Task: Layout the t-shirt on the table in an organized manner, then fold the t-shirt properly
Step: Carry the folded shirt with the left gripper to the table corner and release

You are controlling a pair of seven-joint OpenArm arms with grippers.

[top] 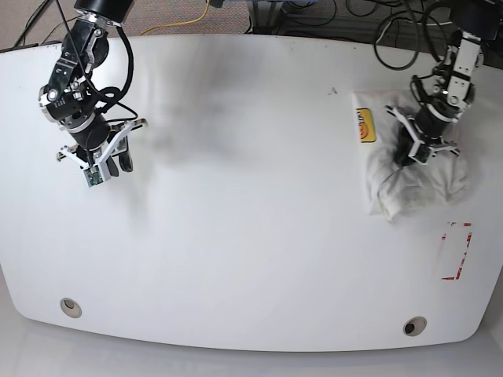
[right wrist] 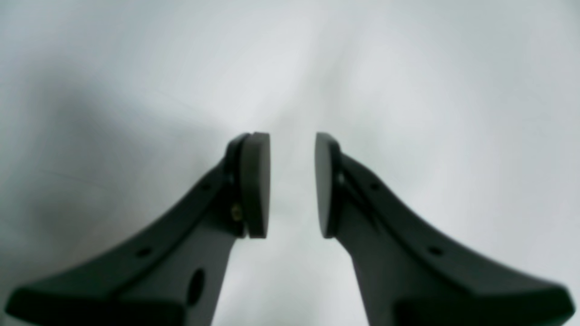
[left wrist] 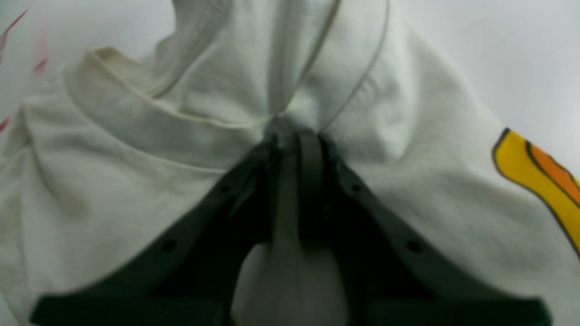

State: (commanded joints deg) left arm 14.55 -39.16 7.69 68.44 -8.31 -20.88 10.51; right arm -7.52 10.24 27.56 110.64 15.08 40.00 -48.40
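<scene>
Base view: the t-shirt (top: 385, 169) lies bunched at about two o'clock on the table (top: 251, 259), with part of its yellow graphic showing at the heap's nine-to-ten-o'clock side. The left gripper (left wrist: 287, 145) is sunk into the cloth, its fingers close together with fabric bunched around their tips; they pinch a fold of it. The right gripper (right wrist: 292, 185) stands at roughly ten o'clock in the base view, well apart from the shirt, its fingers parted with nothing between them.

The job looks to be at its opening stage. The shirt is on the table, but neither spread nor squared up, and no deliberate fold shows. Opening it out, straightening sleeves and hem, and all the folding appear left to do.
</scene>
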